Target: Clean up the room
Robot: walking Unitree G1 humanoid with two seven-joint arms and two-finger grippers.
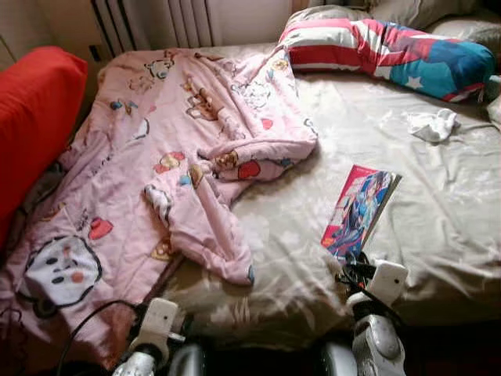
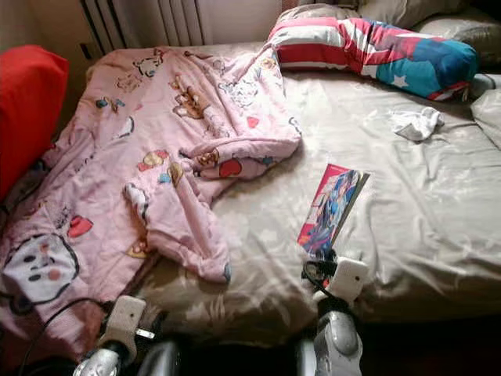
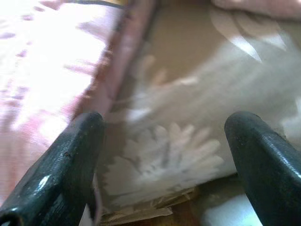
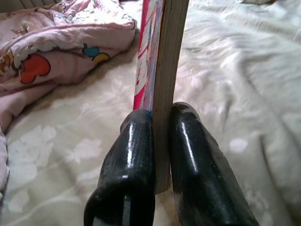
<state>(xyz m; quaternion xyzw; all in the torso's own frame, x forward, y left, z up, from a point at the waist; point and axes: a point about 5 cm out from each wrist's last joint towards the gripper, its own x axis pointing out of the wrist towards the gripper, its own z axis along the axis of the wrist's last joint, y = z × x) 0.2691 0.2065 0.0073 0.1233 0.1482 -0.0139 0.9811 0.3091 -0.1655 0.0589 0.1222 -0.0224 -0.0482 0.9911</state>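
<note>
Clearly right gripper [image 4: 160,141] clamped on book [image 1: 358,210], cover text perhaps illegible, left gripper [image 3: 164,141] spread wide over bed [image 1: 438,227]

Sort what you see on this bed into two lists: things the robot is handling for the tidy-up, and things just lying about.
In hand for the job:
- thin colourful-covered book, edge pinched between the right gripper fingers
- left gripper, open, by the bed's edge

Lying about:
- crumpled pink cartoon-print blanket
- long red, white and blue striped pillow
- small white cloth
- red cushion
- beige flowered bedsheet

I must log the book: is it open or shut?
Shut. The book shows covers pressed together, clamped at its near edge by the right end effector.
</note>
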